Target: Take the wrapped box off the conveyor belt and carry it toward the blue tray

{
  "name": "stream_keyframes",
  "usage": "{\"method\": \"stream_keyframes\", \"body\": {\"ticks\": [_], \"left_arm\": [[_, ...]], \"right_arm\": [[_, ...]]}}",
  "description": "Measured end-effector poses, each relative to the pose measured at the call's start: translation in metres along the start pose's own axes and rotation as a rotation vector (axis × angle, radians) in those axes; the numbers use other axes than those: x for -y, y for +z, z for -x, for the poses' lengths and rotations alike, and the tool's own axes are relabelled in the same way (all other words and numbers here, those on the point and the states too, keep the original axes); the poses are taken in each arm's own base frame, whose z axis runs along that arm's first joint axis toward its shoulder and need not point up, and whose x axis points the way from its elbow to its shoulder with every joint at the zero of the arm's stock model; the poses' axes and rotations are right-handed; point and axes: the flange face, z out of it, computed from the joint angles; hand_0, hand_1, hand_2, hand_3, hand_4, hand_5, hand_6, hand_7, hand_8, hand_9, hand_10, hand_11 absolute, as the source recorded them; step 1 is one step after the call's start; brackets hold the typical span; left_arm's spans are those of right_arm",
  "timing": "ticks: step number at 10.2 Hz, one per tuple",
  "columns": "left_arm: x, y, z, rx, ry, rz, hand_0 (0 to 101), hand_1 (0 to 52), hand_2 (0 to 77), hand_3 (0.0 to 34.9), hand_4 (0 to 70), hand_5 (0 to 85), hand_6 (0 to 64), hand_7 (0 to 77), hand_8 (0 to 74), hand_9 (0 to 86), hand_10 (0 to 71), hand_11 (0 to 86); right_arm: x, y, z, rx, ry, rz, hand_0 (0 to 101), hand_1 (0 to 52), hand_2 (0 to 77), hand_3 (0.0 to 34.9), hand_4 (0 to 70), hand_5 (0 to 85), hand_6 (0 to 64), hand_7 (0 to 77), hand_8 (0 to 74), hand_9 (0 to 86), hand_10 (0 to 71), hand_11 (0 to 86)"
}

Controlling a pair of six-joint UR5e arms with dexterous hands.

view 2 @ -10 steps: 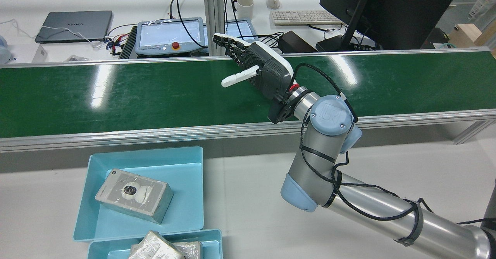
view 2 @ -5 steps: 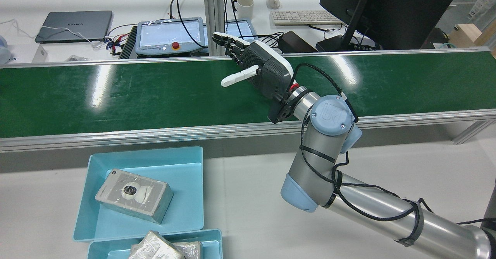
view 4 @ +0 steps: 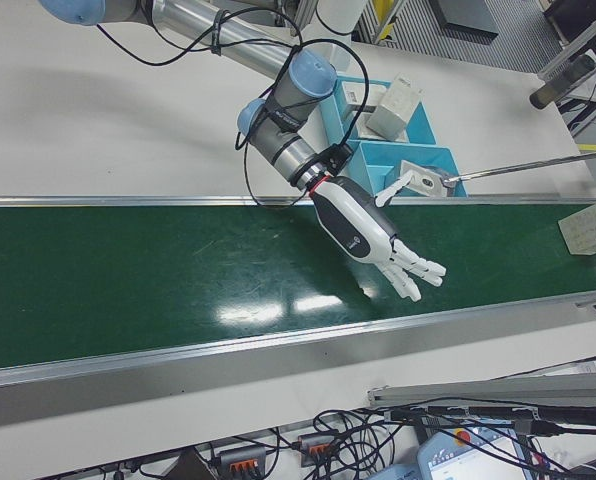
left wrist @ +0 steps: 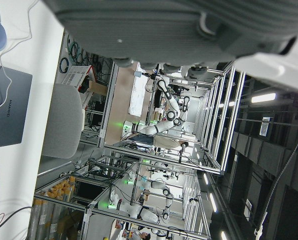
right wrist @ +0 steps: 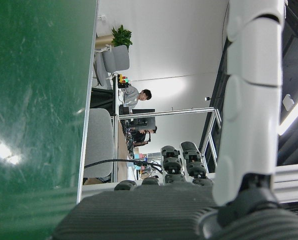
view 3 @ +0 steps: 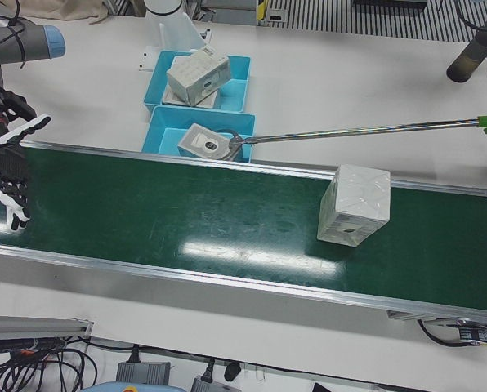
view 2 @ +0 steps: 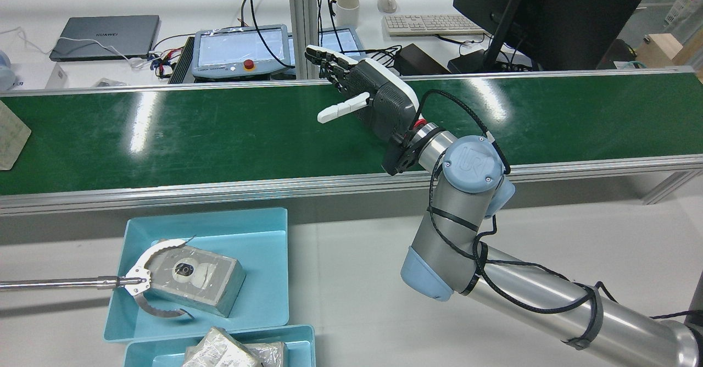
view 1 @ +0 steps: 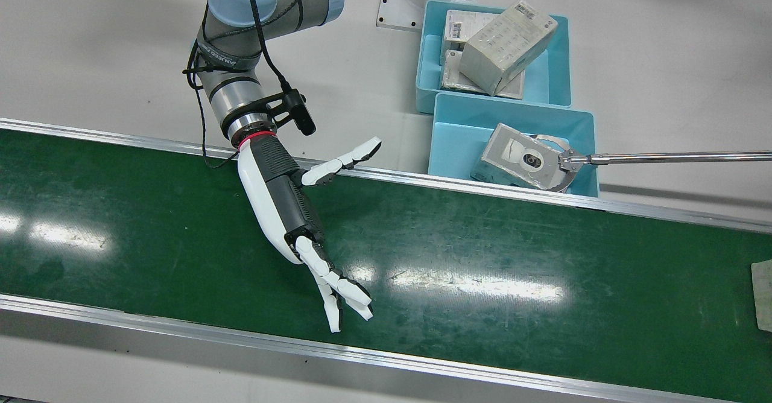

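A wrapped box [view 3: 354,204] stands on the green conveyor belt [view 2: 219,136], far toward the robot's left. Only its edge shows in the rear view [view 2: 10,136] and the front view [view 1: 763,294]. My right hand [view 2: 362,95] hovers open and empty over the middle of the belt, fingers stretched toward the far rail, well apart from the box. It also shows in the front view [view 1: 289,210]. The blue tray [view 2: 269,279] sits on the white table in front of the belt. My left hand [left wrist: 179,25] shows only in its own view, with nothing in it.
A long grabber tool [view 2: 55,283] reaches into the blue tray and clasps a wrapped box [view 2: 192,279] lying there. A second blue tray [view 1: 428,59] beside it holds more boxes [view 1: 506,35]. Monitors, a laptop and teach pendants stand behind the belt.
The wrapped box has come into view at the belt's left edge. The grabber tool has entered and closed around the box in the tray. My right hand has shifted slightly right.
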Motion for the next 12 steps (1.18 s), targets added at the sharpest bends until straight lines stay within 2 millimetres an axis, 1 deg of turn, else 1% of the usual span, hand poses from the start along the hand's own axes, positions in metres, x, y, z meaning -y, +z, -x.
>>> {"method": "stream_keyframes", "body": {"ticks": [1, 2, 3, 5, 6, 7, 11, 12], "left_arm": [[0.0000, 0.0000, 0.0000, 0.000, 0.000, 0.000, 0, 0.0, 1.1, 0.0, 0.0, 1.1, 0.5, 0.5, 0.5, 0.5, 0.5, 0.5], [0.0000, 0.0000, 0.0000, 0.000, 0.000, 0.000, 0, 0.0, 1.1, 0.0, 0.0, 1.1, 0.5, 0.5, 0.5, 0.5, 0.5, 0.5], [0.0000, 0.0000, 0.0000, 0.000, 0.000, 0.000, 0, 0.0, 1.1, 0.0, 0.0, 1.1, 0.5, 0.5, 0.5, 0.5, 0.5, 0.5], [0.0000, 0.0000, 0.0000, 0.000, 0.000, 0.000, 0, 0.0, 0.5, 0.0, 0.0, 1.1, 0.0, 0.5, 0.5, 0.5, 0.5, 0.5], [0.0000, 0.0000, 0.0000, 0.000, 0.000, 0.000, 0, 0.0, 0.5, 0.0, 0.0, 1.1, 0.0, 0.5, 0.5, 0.5, 0.5, 0.5], [0.0000, 0.0000, 0.0000, 0.000, 0.000, 0.000, 0, 0.0, 1.1, 0.0, 0.0, 1.1, 0.5, 0.5, 0.5, 0.5, 0.0, 0.5], [0.0000, 0.0000, 0.0000, 0.000, 0.000, 0.000, 0, 0.0, 1.1, 0.0, 0.0, 1.1, 0.5, 0.5, 0.5, 0.5, 0.5, 0.5], [0.0000, 0.0000, 0.0000, 0.000, 0.000, 0.000, 0, 0.0, 1.1, 0.0, 0.0, 1.1, 0.5, 0.5, 0.5, 0.5, 0.5, 0.5]], "right_arm": [[0.0019, -0.0009, 0.0001, 0.004, 0.001, -0.003, 48, 14.2, 2.2, 0.0, 7.1, 12.5, 2.7, 3.3, 0.0, 1.1, 0.0, 1.1], [0.0032, -0.0015, 0.0001, 0.006, 0.002, -0.006, 48, 14.2, 3.8, 0.0, 7.6, 12.5, 2.7, 3.3, 0.0, 1.1, 0.0, 1.1], [0.0045, -0.0020, 0.0002, 0.008, 0.001, -0.009, 48, 14.2, 3.8, 0.0, 8.7, 12.5, 2.7, 3.3, 0.0, 1.1, 0.0, 1.1], [0.0046, -0.0022, 0.0025, 0.022, 0.002, -0.012, 48, 14.2, 3.8, 0.0, 8.7, 12.5, 2.7, 3.3, 0.0, 1.1, 0.0, 1.1], [0.0040, -0.0023, 0.0035, 0.027, 0.002, -0.011, 48, 14.2, 3.8, 0.0, 8.7, 12.5, 2.7, 3.3, 0.0, 1.1, 0.0, 1.1], [0.0032, -0.0023, 0.0038, 0.028, 0.003, -0.010, 48, 14.2, 2.2, 0.0, 8.7, 12.5, 1.6, 3.3, 0.0, 1.1, 0.0, 1.1], [-0.0026, -0.0018, 0.0055, 0.031, 0.012, 0.001, 48, 14.2, 2.7, 0.0, 8.7, 12.5, 1.6, 3.3, 0.0, 1.1, 0.0, 1.1], [-0.0036, -0.0012, 0.0050, 0.030, 0.011, 0.001, 48, 16.4, 6.0, 0.0, 8.7, 12.5, 1.6, 3.3, 0.0, 1.1, 0.0, 1.1]]}}
